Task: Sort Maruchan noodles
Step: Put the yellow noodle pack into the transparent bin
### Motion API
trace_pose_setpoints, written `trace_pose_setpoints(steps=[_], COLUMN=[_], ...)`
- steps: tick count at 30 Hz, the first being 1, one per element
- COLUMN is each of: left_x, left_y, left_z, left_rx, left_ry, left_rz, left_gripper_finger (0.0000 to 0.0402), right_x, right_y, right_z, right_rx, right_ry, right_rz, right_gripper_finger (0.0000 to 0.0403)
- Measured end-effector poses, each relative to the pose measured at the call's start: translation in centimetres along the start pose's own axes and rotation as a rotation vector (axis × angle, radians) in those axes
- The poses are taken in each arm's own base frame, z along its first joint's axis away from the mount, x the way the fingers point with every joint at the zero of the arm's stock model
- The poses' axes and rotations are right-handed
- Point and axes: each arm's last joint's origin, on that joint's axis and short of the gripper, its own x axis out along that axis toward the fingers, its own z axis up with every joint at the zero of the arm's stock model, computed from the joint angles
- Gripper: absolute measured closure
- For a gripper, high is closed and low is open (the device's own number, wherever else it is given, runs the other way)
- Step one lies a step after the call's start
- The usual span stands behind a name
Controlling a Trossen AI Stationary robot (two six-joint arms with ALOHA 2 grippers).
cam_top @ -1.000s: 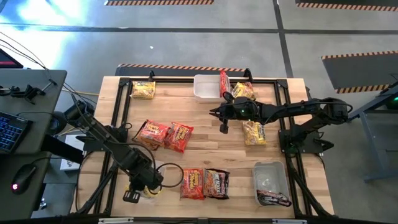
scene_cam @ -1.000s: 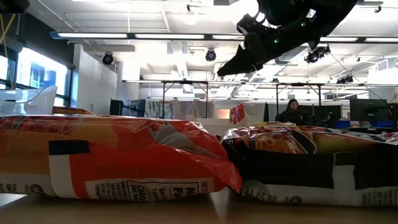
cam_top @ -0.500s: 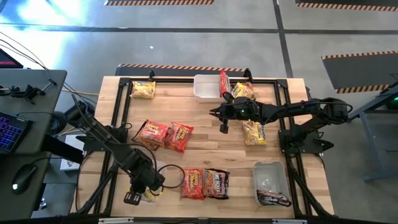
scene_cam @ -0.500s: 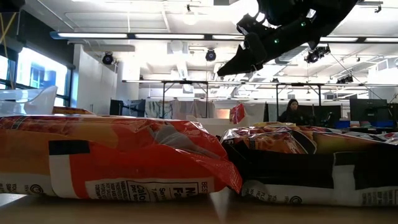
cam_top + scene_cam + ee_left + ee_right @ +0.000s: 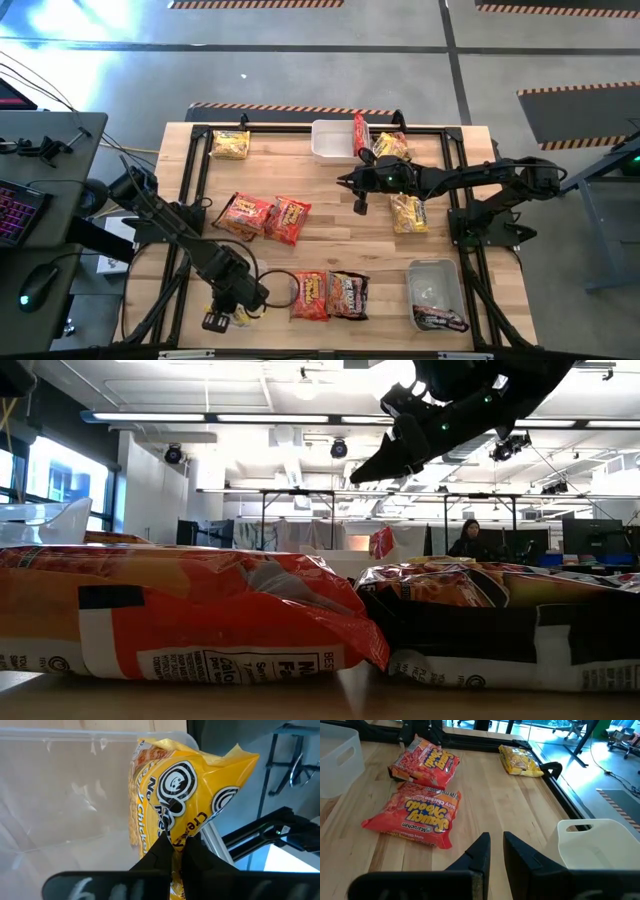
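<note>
Left of the wooden table (image 5: 330,255) centre, at its near edge, the left gripper (image 5: 222,318) is clamped on a yellow noodle packet (image 5: 182,790) over a clear tub (image 5: 65,795). Two red packets (image 5: 265,217) lie mid-table. Right of them, the right gripper (image 5: 360,206) hovers over bare wood, fingers nearly together, holding nothing.

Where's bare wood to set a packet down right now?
Bare wood lies between the far-left yellow packet and the far white tub, and mid-table between the red pair and the right gripper. The near edge is crowded: left gripper, red and dark packets, near tub.
</note>
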Motion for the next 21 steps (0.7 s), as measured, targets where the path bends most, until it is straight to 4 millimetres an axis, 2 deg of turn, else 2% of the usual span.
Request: trace_pose_setpoints(steps=[10, 21], left_x=[0.18, 0.39], left_y=[-0.03, -0.06], left_z=[0.23, 0.32], left_rx=[-0.010, -0.043], left_ry=[-0.007, -0.004], left_rz=[-0.003, -0.002], left_gripper_finger=[0.0343, 0.0341], right_x=[0.00, 0.00], right_y=[0.01, 0.02], right_z=[0.01, -0.06], right_rx=[0.000, 0.000], right_ry=[0.000, 0.007], right_rz=[0.000, 0.002], right_gripper_finger=[0.0366, 0.0366])
